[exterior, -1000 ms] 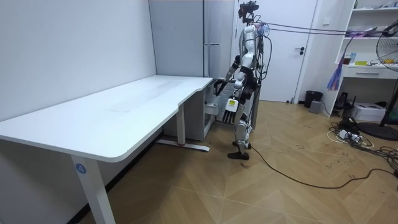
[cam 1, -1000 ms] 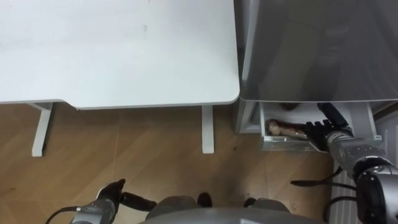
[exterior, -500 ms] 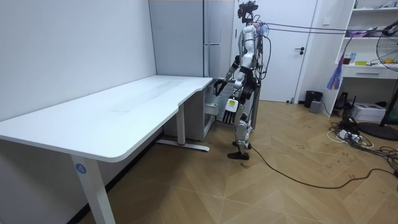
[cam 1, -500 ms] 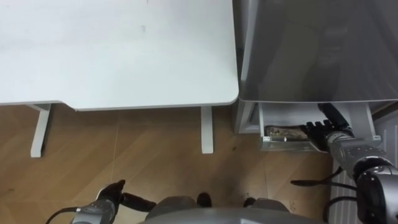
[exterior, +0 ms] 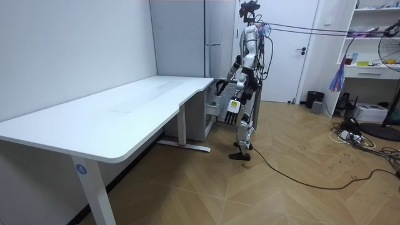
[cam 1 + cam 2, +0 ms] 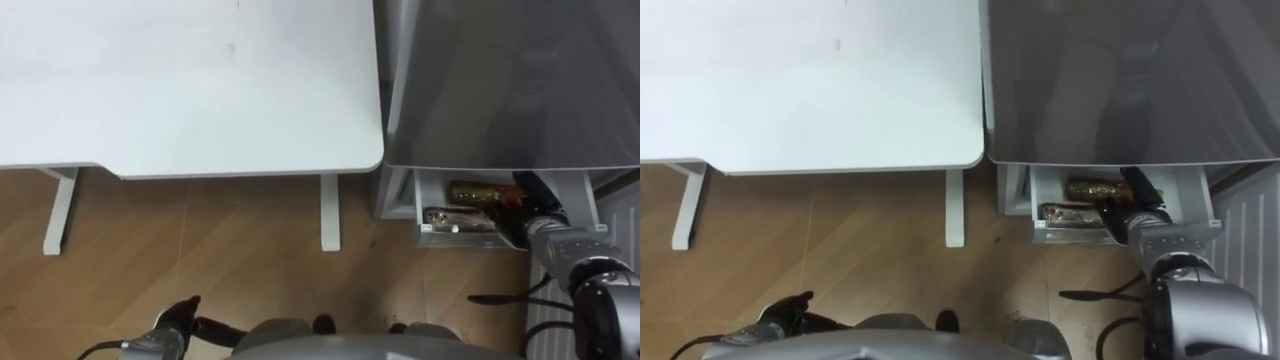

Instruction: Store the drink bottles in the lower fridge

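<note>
At the foot of the grey fridge [image 6: 510,80] the low drawer [image 6: 465,238] stands pulled out. Two drink bottles lie in it: an amber one [image 6: 478,191] at the back and a paler one [image 6: 445,214] by the front wall. My right hand [image 6: 532,208] reaches into the drawer's right end with straight fingers, beside the amber bottle's end. My left hand [image 6: 182,312] hangs relaxed and empty at the lower left. In the room view I stand before the fridge [image 5: 187,37], bent slightly toward the drawer [image 5: 212,107].
A large white table [image 6: 190,80] stands just left of the fridge, one leg [image 6: 328,212] close to the drawer. Wooden floor lies below. The room view's right holds a door, shelves, a fan and cables on the floor.
The bottle near the drawer's front is in about the same place, and an amber bottle now lies behind it. My right hand has hardly moved. The view has shifted slightly.
</note>
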